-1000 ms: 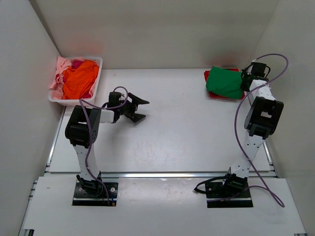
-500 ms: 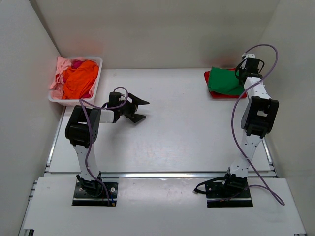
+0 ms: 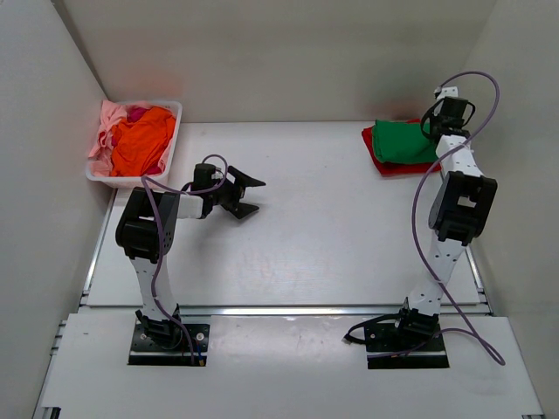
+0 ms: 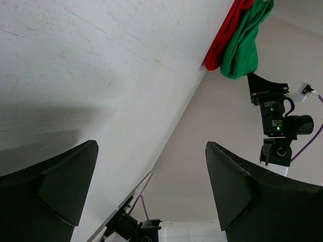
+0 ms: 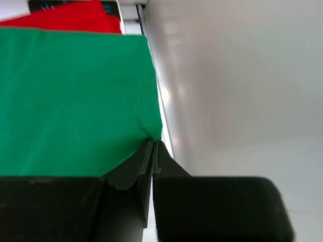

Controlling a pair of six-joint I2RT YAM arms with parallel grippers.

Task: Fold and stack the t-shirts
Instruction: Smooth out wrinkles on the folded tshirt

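A folded green t-shirt point(image 3: 403, 142) lies on a folded red t-shirt point(image 3: 377, 157) at the table's far right. My right gripper point(image 3: 434, 125) is at the green shirt's far right corner, shut and pinching its edge point(image 5: 151, 132). The red shirt point(image 5: 65, 17) shows beyond the green one in the right wrist view. My left gripper point(image 3: 246, 193) is open and empty, just above the table left of centre. Both shirts show far off in the left wrist view point(image 4: 242, 38). Orange point(image 3: 141, 140), pink point(image 3: 106, 127) and magenta point(image 3: 138, 113) shirts are heaped in the basket.
A white plastic basket point(image 3: 170, 140) stands at the table's far left corner against the wall. White walls close in the table on the left, back and right. The right arm's purple cable point(image 3: 485, 96) loops near the right wall.
My right gripper has moved up and toward the far right corner with the green shirt's edge, drawing the shirt to the right over the red one. The left arm has not moved.
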